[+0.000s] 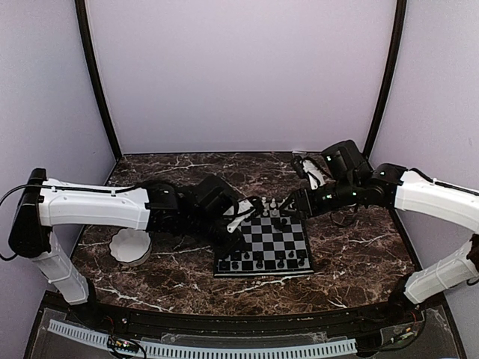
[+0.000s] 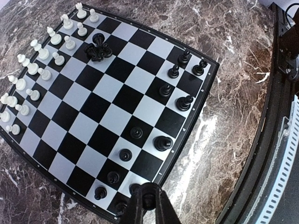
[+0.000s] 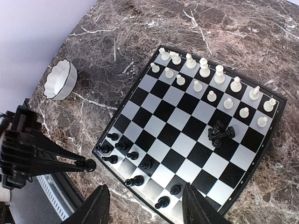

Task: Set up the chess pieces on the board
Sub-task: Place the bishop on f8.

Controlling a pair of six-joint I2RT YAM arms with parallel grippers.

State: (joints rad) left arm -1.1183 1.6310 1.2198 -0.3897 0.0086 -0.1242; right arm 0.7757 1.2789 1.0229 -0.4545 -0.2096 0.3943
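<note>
Presumably chess pieces (image 3: 219, 73) were light, slick, tippy plastic; toppled black cluster (image 3: 218, 134) lay on board (image 3: 173, 135); best pinched at neck. Right end effector (image 3: 145, 186) stood spread; left end effector (image 2: 148, 198) pressed together, contents unclear.

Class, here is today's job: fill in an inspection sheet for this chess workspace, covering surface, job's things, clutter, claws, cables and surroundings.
Surface: dark veined marble tabletop, no spills seen.
Job's things: board lies flat. The white pieces stand in two rows along one edge. The black pieces are partly set along the opposite edge. A heap of tipped black men lies near the white rows.
Clutter: white scalloped bowl on the tabletop, apart from the board.
Claws: left claw fingers together at the board's edge by the black pieces; right claw open above the board.
Cables: black cable at the left arm's base.
Surroundings: pale lilac walls, black posts.
</note>
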